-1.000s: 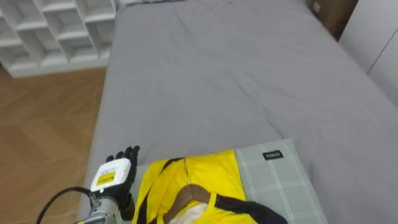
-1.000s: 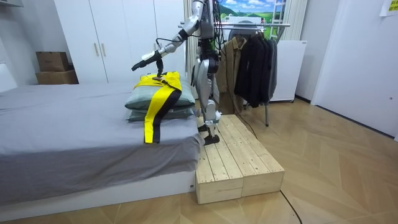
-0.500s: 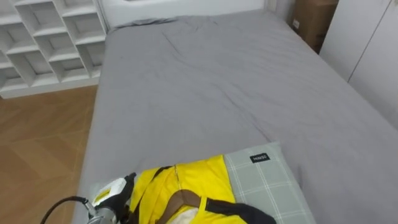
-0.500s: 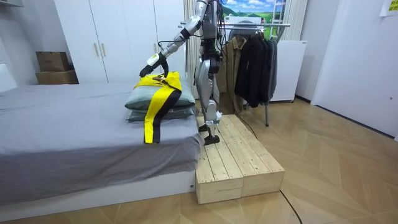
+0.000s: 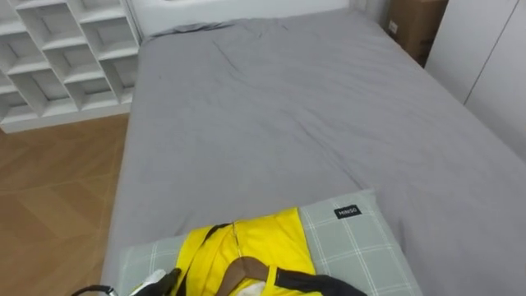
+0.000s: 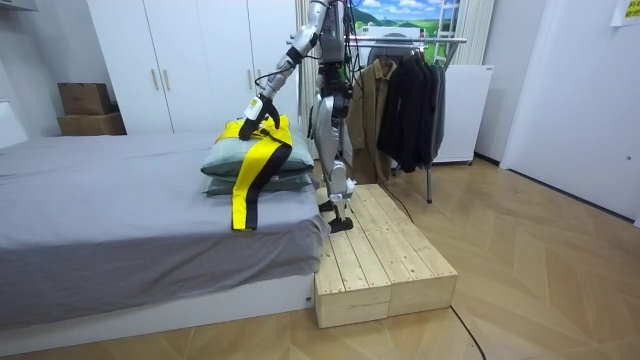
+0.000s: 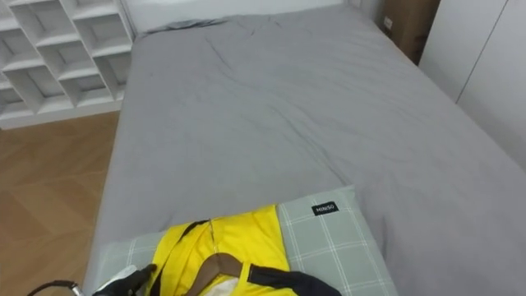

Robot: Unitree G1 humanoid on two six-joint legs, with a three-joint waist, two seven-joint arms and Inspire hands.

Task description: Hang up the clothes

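Bed (image 5: 312, 123) with jacket (image 5: 255, 247), shelving (image 5: 78, 45), seemingly wardrobe (image 5: 493, 57)

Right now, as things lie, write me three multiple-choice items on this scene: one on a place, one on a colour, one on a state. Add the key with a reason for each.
1. Where does the yellow jacket lie?
A. on the floor
B. on the checked pillow
C. in the white shelves

2. What colour is the bed sheet?
A. grey
B. white
C. blue

3. How do the wardrobe doors stand?
A. wide open
B. shut
C. one ajar

Key:
1 B, since the jacket is spread over the pillow in both eye views.
2 A, since the sheet is plain grey all over.
3 B, since in the room view the doors sit flush, with no gap between them.
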